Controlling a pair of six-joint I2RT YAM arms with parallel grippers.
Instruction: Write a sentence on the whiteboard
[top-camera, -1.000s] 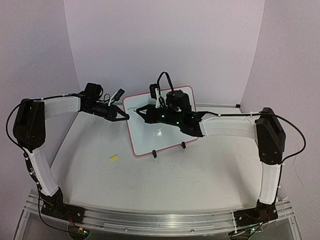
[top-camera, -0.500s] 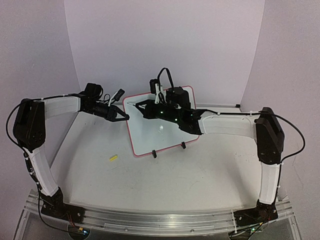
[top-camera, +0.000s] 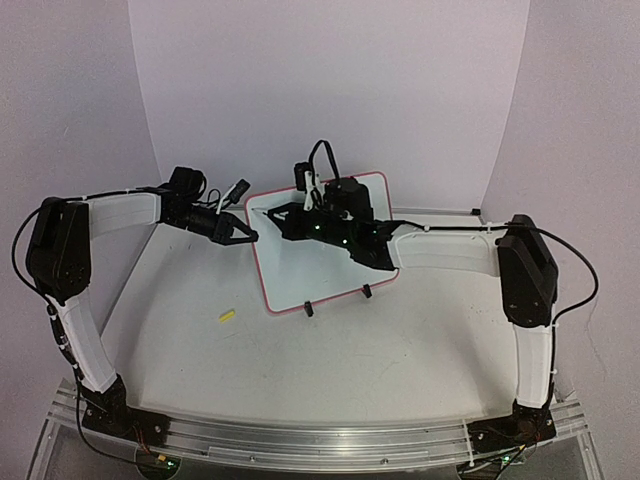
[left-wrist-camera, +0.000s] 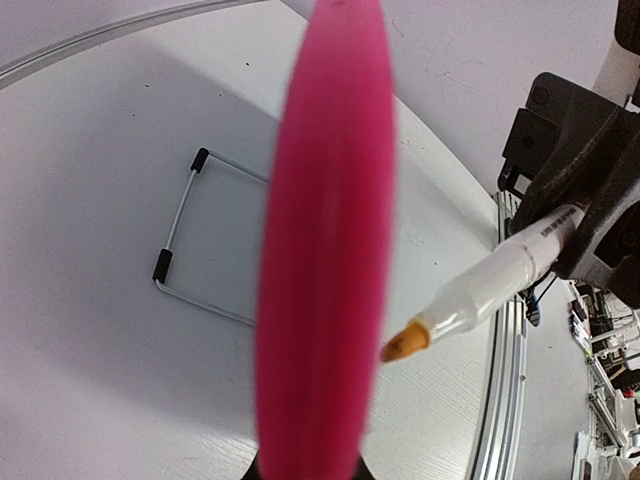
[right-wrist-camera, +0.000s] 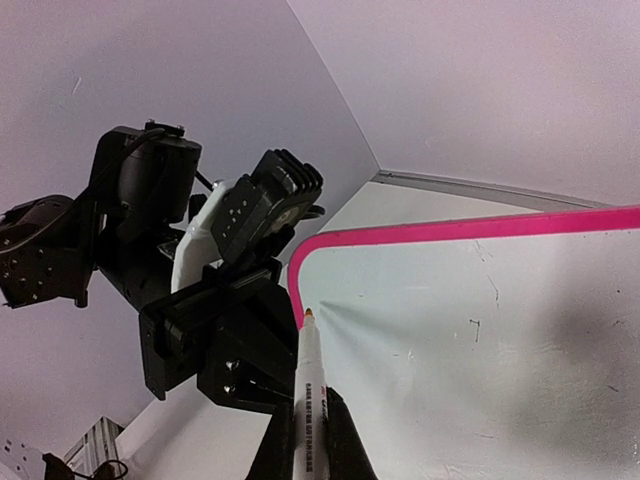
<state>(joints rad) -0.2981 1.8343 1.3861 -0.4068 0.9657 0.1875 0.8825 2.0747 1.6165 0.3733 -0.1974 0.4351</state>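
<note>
Standing propped at a backward lean toward the far middle of the pale table (top-camera: 420, 340), the small whiteboard with a thin pink-red rounded frame (top-camera: 315, 275) rests on two little black clip feet (top-camera: 308, 309). You can make out no line of the sentence on its face; only a few faint specks show in the right wrist view. I judge you are at the very start of the writing step. Your left gripper (top-camera: 248, 236) is clamped on the board's left edge, the frame running edge-on between its fingers in the left wrist view, so it steadies the board. Your right gripper (top-camera: 278, 214) is closed tight on a white-barrelled marker with a yellow-orange nib (right-wrist-camera: 305, 385). The nib sits at the board's upper left corner, just inside the frame; whether it touches the surface you cannot tell. The next move calls for setting the nib lightly on the face and drawing it rightward, away from the left fingers, firmly enough to mark but not to tip the board. A small yellow piece (top-camera: 227, 316), likely the marker's cap, lies on the table well apart from the board, to its left.
</note>
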